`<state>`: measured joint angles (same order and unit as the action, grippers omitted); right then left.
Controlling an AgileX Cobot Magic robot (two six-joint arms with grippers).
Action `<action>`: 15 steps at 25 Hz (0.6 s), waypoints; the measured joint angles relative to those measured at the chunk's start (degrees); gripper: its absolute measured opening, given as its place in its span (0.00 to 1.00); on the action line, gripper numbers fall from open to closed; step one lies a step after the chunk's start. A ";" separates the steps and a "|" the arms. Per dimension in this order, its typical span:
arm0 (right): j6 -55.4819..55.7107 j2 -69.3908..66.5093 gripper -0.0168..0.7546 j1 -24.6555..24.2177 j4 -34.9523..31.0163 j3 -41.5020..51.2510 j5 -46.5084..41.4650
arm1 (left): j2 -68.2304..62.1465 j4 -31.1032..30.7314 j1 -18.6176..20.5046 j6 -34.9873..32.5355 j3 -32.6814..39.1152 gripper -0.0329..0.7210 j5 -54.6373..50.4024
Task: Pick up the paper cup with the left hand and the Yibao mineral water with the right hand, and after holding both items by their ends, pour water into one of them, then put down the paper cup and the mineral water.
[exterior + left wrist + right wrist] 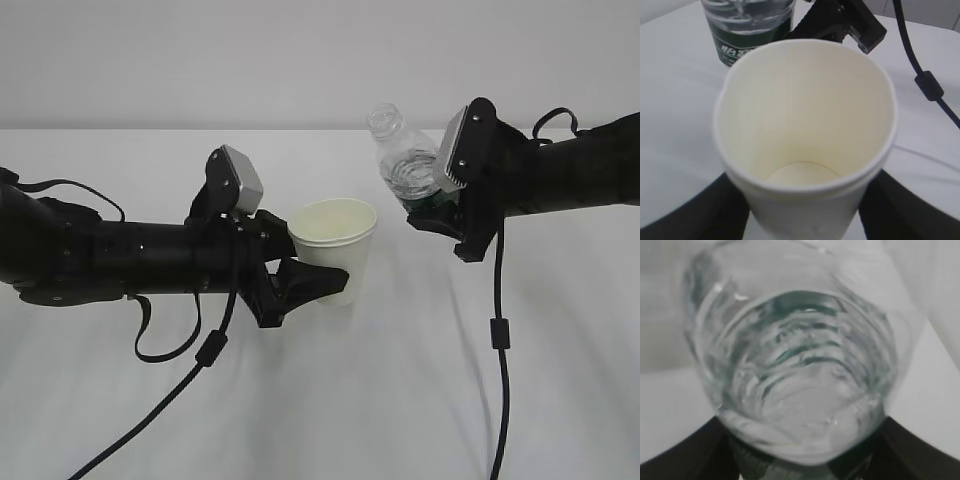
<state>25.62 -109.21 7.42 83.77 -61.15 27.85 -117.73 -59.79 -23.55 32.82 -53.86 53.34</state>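
The white paper cup (335, 240) stands upright between the black fingers of my left gripper (312, 283), which is shut on its lower half. From the left wrist view the paper cup (805, 125) looks empty, with a dry bottom, and a finger (685, 220) presses on each side. My right gripper (440, 208) is shut on the Yibao mineral water (405, 160), held above the table and tilted. Its open mouth points up and left, above and to the right of the cup's rim. The bottle (795, 355) fills the right wrist view with water inside, and its green label (747, 45) shows behind the cup.
The white table (330, 410) spreads under both arms, with a pale wall behind. A black cable (498, 330) hangs from the right wrist down to the front edge. Another cable (200, 350) loops below the left arm.
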 joint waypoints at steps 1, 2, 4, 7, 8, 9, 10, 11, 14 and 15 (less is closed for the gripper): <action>-0.12 0.00 0.62 0.00 0.00 0.00 0.00 | 0.00 0.00 0.00 0.00 0.00 0.64 0.00; -0.24 0.00 0.62 0.00 0.00 0.00 0.00 | 0.00 0.00 0.00 0.00 0.00 0.64 0.00; -0.92 0.00 0.62 0.00 0.10 0.00 0.00 | 0.00 0.00 0.00 0.00 0.00 0.64 0.00; -2.09 0.00 0.62 0.00 0.10 0.00 0.00 | 0.00 0.00 -0.23 0.00 0.00 0.64 0.00; -2.50 0.00 0.62 0.00 0.10 0.00 0.00 | 0.00 0.00 -0.32 0.00 0.00 0.64 0.00; -2.94 0.00 0.62 0.00 0.10 0.00 0.00 | 0.00 0.00 -0.47 0.00 0.00 0.64 0.00; -3.27 0.00 0.62 0.00 0.10 0.00 0.00 | 0.00 0.00 -0.59 0.00 0.00 0.64 0.00; -3.53 0.00 0.62 0.00 0.10 0.00 0.00 | 0.00 0.00 -0.62 0.00 0.00 0.64 0.00; -4.16 0.00 0.62 0.00 0.10 0.00 0.00 | 0.00 0.00 -0.62 0.00 0.00 0.64 0.00; -4.40 0.00 0.62 0.00 0.10 0.00 0.00 | 0.00 0.00 -0.62 0.00 0.00 0.64 0.00</action>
<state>21.21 -109.21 7.42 83.87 -61.15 27.85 -117.73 -59.79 -24.17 32.82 -53.86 53.34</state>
